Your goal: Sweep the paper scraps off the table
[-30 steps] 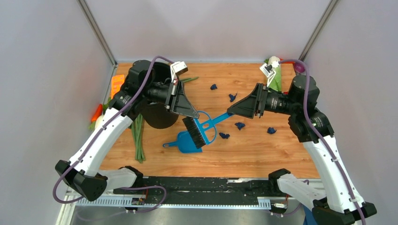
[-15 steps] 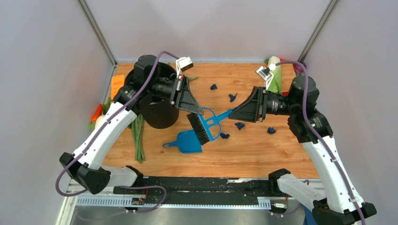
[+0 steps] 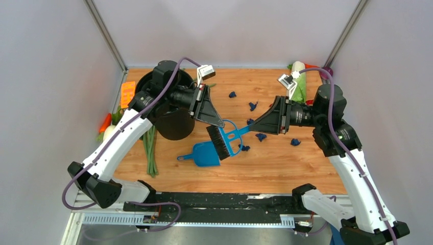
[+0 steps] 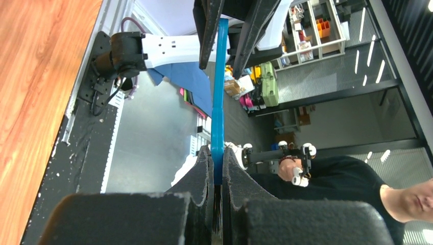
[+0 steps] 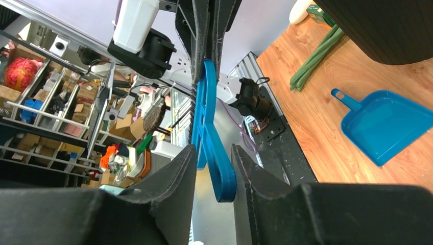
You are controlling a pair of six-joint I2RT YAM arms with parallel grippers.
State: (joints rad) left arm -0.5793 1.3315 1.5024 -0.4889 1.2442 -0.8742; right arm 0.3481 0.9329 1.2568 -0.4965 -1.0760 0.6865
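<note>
Currently in the left gripper: the brush, pinched narrow near its head, with the black bristles pointing sideways, high above the dustpan.
Right gripper: its jaws stand on both sides of the handle tip. The left wrist view shows a small gap on each side, so I judge it is not clamped yet.
Long axis: the handle runs from the left gripper straight across to the right one.
Paper scraps: spread on the table, mostly under and beyond the right gripper, so the right arm is nearer. One lies just beside the dustpan.
The bristles do not touch the wood. Hard to see: one scrap is partly covered by the right gripper. The wrist views show no scraps.
</note>
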